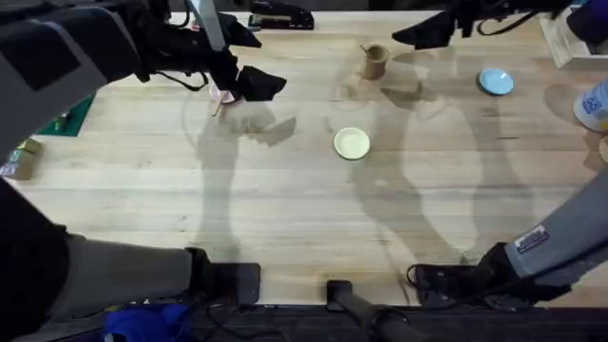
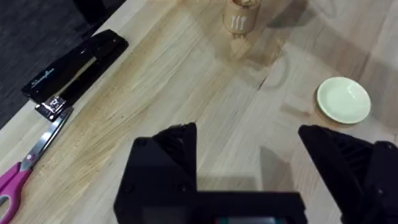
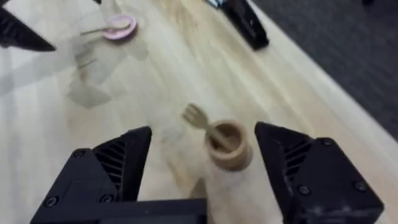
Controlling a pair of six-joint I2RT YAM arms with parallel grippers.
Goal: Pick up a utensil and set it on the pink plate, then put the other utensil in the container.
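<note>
The fork (image 3: 198, 117) is seen standing in the wooden cup (image 3: 227, 145) near the tabletop's far edge, and the other utensil (image 3: 99, 30) is laid across the pink plate (image 3: 118, 27), so both the right gripper (image 3: 202, 163) and the left gripper (image 2: 249, 165) are held wide open with nothing in them.

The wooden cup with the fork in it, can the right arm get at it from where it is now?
Probably yes. The right gripper is open, and the wooden cup with the fork stands just ahead of its fingers, nothing between them.
</note>
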